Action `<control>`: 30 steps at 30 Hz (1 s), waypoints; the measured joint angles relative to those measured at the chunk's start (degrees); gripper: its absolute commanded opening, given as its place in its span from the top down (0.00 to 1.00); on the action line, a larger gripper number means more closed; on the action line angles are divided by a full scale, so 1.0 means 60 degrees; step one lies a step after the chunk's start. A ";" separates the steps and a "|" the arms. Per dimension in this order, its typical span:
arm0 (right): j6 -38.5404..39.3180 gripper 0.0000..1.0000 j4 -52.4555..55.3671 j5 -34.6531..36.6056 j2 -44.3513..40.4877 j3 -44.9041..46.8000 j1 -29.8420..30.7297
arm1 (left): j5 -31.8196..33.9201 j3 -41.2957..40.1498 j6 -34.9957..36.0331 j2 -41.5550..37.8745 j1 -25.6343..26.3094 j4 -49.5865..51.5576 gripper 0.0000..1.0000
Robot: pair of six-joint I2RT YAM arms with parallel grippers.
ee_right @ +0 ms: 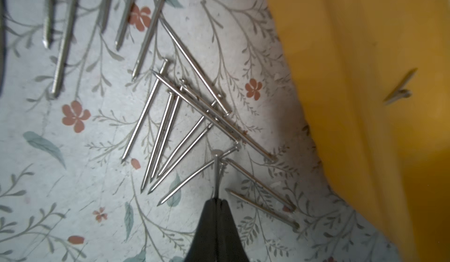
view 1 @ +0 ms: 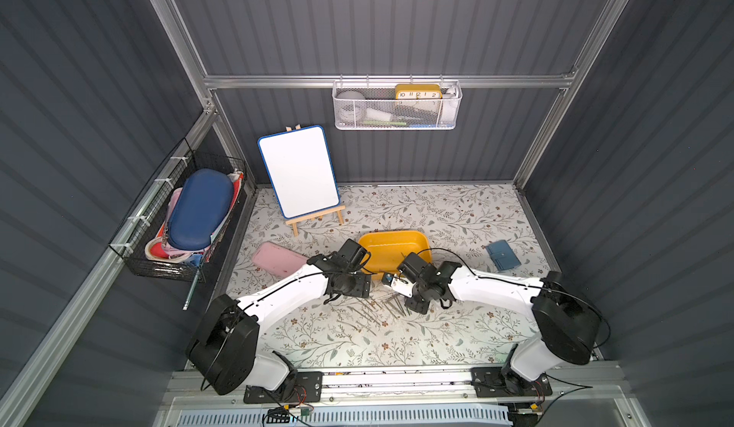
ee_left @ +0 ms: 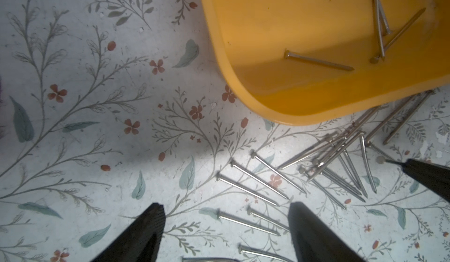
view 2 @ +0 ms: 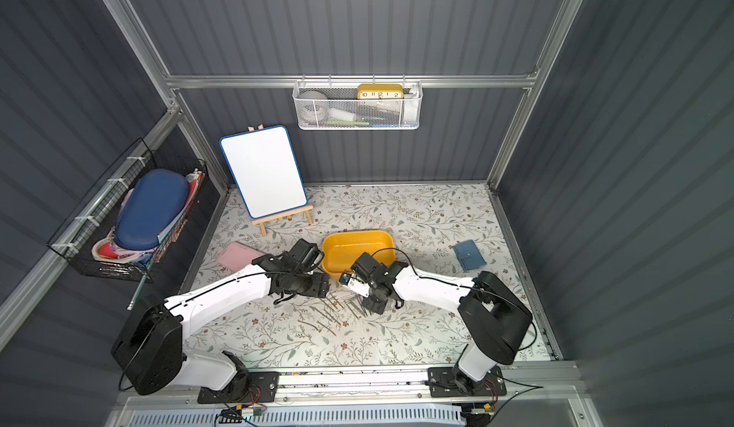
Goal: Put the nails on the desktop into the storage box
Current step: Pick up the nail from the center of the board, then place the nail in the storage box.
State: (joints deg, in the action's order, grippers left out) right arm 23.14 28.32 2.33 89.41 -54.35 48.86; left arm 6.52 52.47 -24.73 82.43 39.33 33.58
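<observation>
Several grey nails (view 1: 377, 310) (view 2: 337, 312) lie scattered on the floral desktop (view 1: 357, 345), just in front of the yellow storage box (view 1: 391, 246) (view 2: 357, 246). My left gripper (ee_left: 226, 214) hangs open above some of the loose nails (ee_left: 248, 187), holding nothing. My right gripper (ee_right: 216, 201) is shut on one nail (ee_right: 216, 173), which sticks out past the fingertips over the pile (ee_right: 170, 126). In the left wrist view its dark fingers (ee_left: 428, 175) show with that nail's head. Several nails (ee_left: 319, 62) lie inside the box (ee_left: 292, 112) (ee_right: 365, 102).
A flat pink case (view 1: 278, 260) lies left of the box and a blue wallet (view 1: 502, 255) to its right. A whiteboard on an easel (view 1: 298, 171) stands at the back left. A white mesh basket (view 1: 397, 105) hangs on the back wall, and a black wire basket (view 1: 190, 222) on the left wall.
</observation>
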 measured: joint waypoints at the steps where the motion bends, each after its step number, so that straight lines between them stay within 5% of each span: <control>1: -0.0026 1.00 0.0033 -0.0007 -0.0255 0.0000 0.0000 | 0.0000 -0.0011 0.0000 0.0000 0.0000 -0.0004 0.15; 11: -0.1974 1.00 0.0324 -0.0648 -0.1257 -0.1424 -0.1155 | 0.0022 -0.0055 0.0000 0.0000 0.0000 -0.0033 0.15; 19: -0.4991 1.00 0.0328 -0.1144 0.1304 -0.4051 -0.2106 | 0.0025 -0.0098 0.0000 0.0000 0.0000 -0.0062 0.15; 30: -0.6932 1.00 0.0492 -0.1169 0.3180 -0.4065 -0.2641 | 0.0029 -0.0178 0.0000 -0.0029 0.0000 -0.0084 0.15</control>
State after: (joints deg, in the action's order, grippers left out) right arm -18.46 31.27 -4.69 108.49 -78.74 33.01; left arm 6.70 51.40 -24.73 82.26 39.33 33.08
